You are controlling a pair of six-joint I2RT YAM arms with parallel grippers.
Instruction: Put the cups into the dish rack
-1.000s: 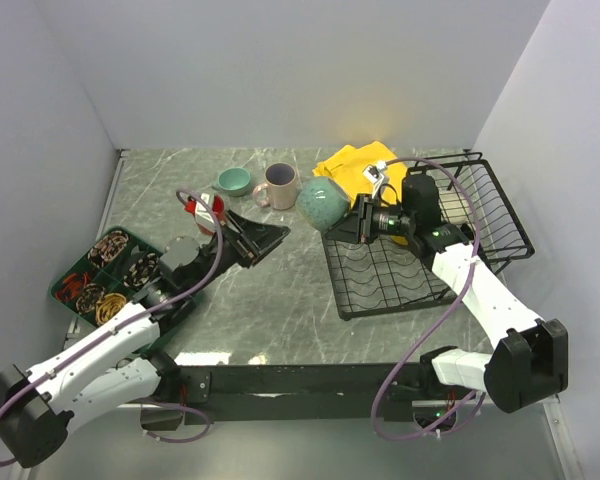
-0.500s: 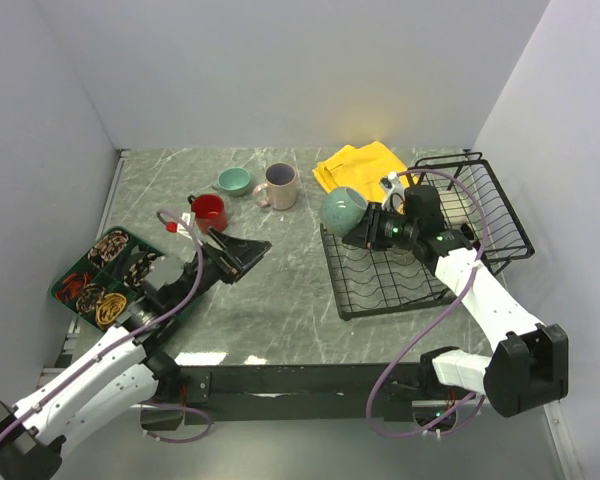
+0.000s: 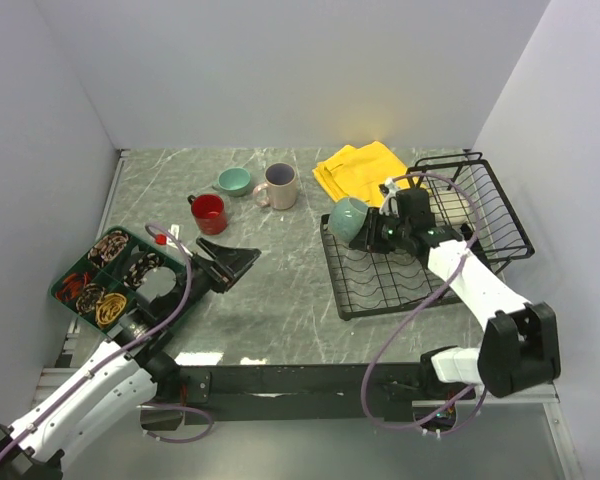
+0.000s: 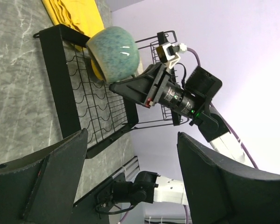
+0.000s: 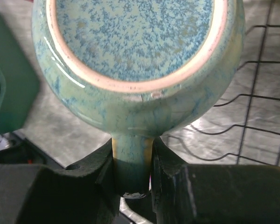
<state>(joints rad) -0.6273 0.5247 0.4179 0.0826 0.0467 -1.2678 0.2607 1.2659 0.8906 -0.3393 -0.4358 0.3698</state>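
The black wire dish rack sat beneath the tilted grey-teal mug, at its far-left corner. The right gripper pinched the handle; lowering slowly, rim-down between tines, seemed wisest. The left gripper hung wide, empty.

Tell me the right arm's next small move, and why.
Probably ease the grey-teal mug down onto the tines of the dish rack. The right hand is shut on its handle, and the mug hangs tipped, base toward the wrist camera, over the rack's far left corner. Whether it touches the wires yet I cannot tell.
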